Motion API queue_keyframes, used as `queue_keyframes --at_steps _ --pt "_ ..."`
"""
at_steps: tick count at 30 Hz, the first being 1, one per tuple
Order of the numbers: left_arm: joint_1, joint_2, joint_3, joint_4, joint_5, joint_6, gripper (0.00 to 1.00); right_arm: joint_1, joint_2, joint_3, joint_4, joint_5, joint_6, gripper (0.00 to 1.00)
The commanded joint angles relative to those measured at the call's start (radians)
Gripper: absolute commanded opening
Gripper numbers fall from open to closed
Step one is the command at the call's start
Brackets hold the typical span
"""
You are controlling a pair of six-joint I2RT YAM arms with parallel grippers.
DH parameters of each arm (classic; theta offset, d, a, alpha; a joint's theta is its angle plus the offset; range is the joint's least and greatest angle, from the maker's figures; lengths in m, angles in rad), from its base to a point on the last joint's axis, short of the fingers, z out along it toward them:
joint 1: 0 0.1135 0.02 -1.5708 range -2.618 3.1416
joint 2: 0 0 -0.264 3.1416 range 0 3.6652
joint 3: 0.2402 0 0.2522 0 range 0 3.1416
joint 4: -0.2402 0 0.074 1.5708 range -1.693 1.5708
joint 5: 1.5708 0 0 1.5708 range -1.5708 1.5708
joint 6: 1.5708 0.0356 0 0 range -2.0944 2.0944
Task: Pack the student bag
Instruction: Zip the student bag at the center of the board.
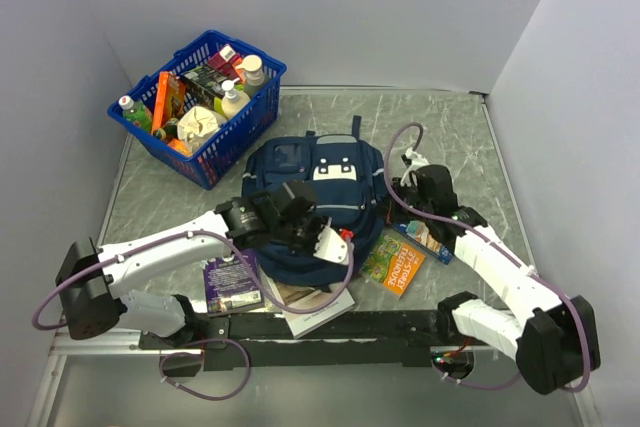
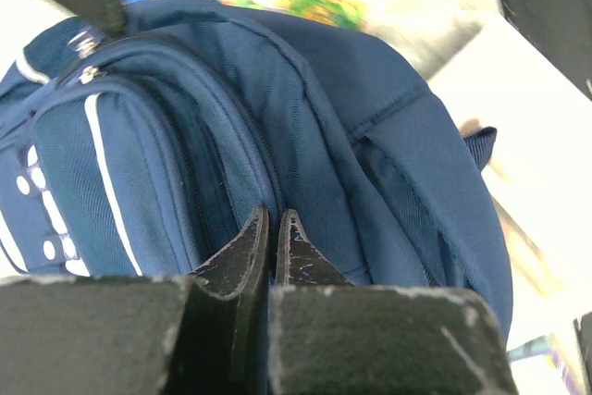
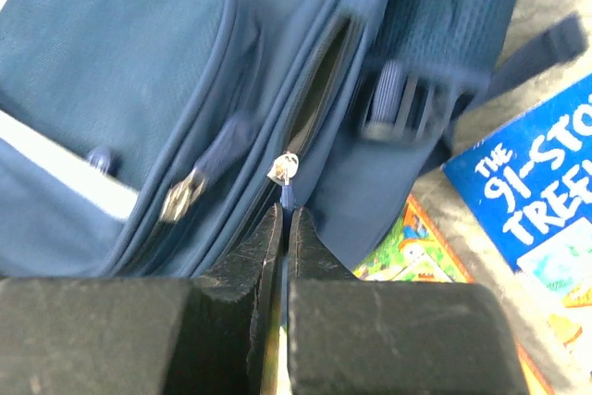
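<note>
The student bag [image 1: 312, 182], navy blue with white patches, lies flat in the middle of the table. My left gripper [image 1: 338, 244] is at its near edge. In the left wrist view it [image 2: 273, 227] is shut, pinching a fold of the bag's fabric [image 2: 370, 136] beside a zip line. My right gripper [image 1: 398, 197] is at the bag's right side. In the right wrist view it [image 3: 286, 215] is shut on the blue zip pull [image 3: 288, 194] below the silver slider [image 3: 286, 168]. The zip above the slider shows a dark open slit [image 3: 324, 80].
A blue plastic basket [image 1: 262, 99] of bottles and packets stands at the back left. Books lie round the bag's near side: a purple one [image 1: 232, 285], a white one [image 1: 310, 312], a green-orange one [image 1: 392, 262] and a blue one [image 1: 428, 239]. Walls close in left, back and right.
</note>
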Motion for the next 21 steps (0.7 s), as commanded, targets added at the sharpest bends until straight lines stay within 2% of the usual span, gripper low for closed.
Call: queue_keyframes --at_steps 1,8,14,17,21 --pt "0.035 -0.055 0.075 -0.29 0.257 0.224 0.01 -0.027 0.056 0.083 0.131 0.095 -0.043 0.0" --pt "0.052 -0.048 0.127 -0.396 0.291 0.286 0.01 -0.027 0.151 0.107 0.2 0.124 -0.038 0.0" --pt "0.084 -0.062 0.098 -0.454 0.283 0.335 0.01 -0.025 0.175 0.118 0.227 0.13 -0.037 0.0" --pt "0.113 -0.081 0.069 -0.508 0.296 0.407 0.01 -0.025 0.191 0.117 0.252 0.154 -0.025 0.0" --pt "0.128 -0.093 0.063 -0.575 0.29 0.448 0.01 -0.027 0.214 0.118 0.301 0.262 0.024 0.0"
